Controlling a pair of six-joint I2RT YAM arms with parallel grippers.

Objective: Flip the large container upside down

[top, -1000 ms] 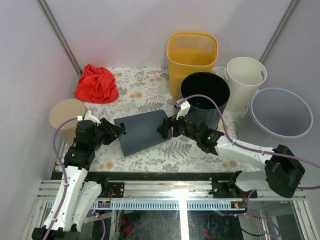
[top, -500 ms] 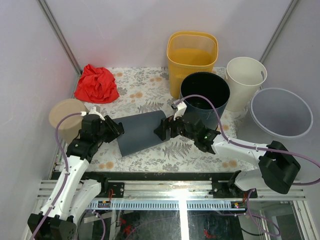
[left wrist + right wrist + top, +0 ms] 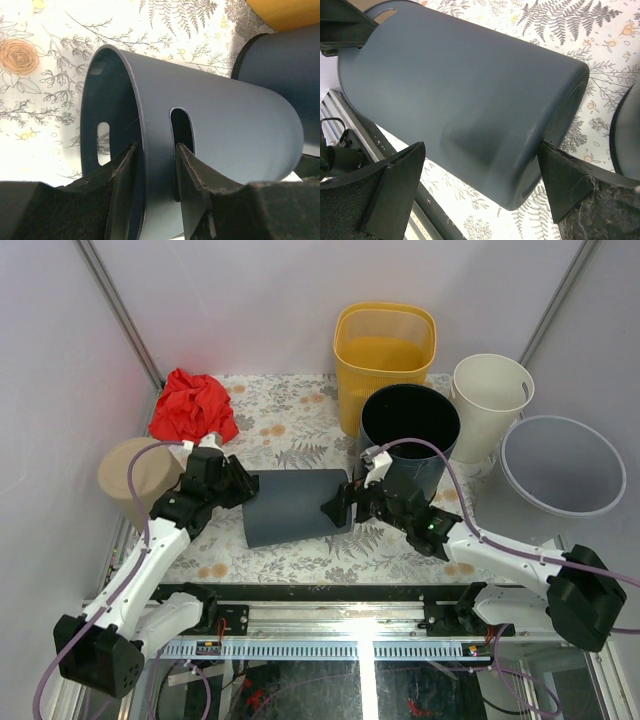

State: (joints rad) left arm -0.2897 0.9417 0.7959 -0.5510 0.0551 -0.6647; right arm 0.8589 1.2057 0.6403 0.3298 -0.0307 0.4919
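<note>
The large container (image 3: 295, 505) is a dark slate-grey bin lying on its side on the floral table, mouth to the left, base to the right. My left gripper (image 3: 243, 490) is shut on its rim (image 3: 142, 125), one finger inside the mouth and one outside beside a handle slot (image 3: 181, 130). My right gripper (image 3: 340, 505) stands wide open at the base end. In the right wrist view its fingers straddle the container's (image 3: 460, 85) lower base corner, one fingertip (image 3: 550, 160) close to the recessed bottom.
Behind the container stand a black bucket (image 3: 410, 425), a yellow basket (image 3: 385, 350) and a cream bin (image 3: 490, 400). A translucent tub (image 3: 563, 465) sits far right. A red cloth (image 3: 193, 408) and a tan cylinder (image 3: 135, 475) are at the left.
The left arm has swung toward the back with the rim in its grip, turning the container level across the table. The right gripper has followed the base end to the right.
</note>
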